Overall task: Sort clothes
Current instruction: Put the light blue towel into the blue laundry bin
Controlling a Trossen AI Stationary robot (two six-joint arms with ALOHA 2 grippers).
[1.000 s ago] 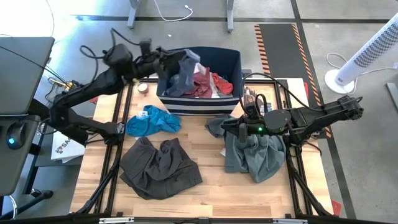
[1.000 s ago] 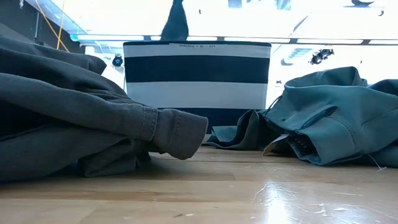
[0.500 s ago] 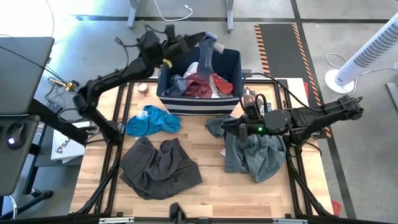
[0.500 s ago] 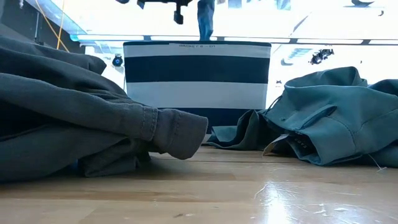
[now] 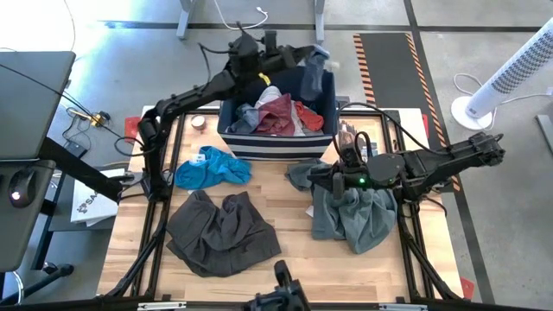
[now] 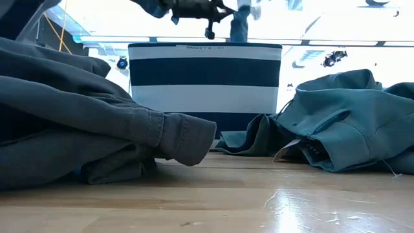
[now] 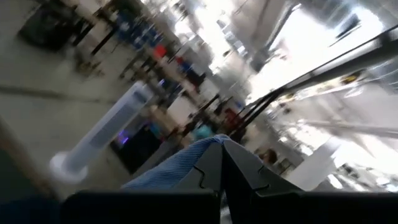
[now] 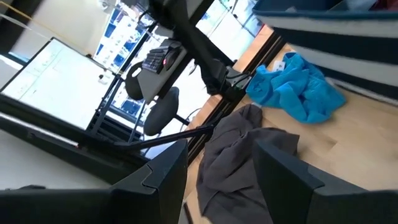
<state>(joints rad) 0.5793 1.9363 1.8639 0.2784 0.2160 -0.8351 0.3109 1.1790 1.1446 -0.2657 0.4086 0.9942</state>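
My left gripper hangs over the far right part of the navy, white-striped bin, shut on a grey-blue piece of clothing. In the low view that piece dangles above the bin's rim. White, maroon and grey clothes lie in the bin. On the table lie a bright blue piece, dark grey-brown trousers and a grey-green shirt. My right gripper stands open above the shirt's left edge, with nothing between its fingers. My left gripper pinches the grey-blue piece between its two shut fingers, on a fold of cloth at the piece's upper end. The fingers reach roughly level, from the table's left. The piece hangs slack below them, clear of the clothes in the bin.
The bin stands at the table's far edge, in the middle. A small round thing lies left of it. Bare wood shows between the trousers and the shirt and along the near edge. Off the table, a white fan stands at the right.
My left gripper has swung from the bin's left side toward the table's right and far edges, across the bin, staying shut on the grey-blue piece. The piece has travelled with it, hanging free, and now dangles over the bin's far right part.
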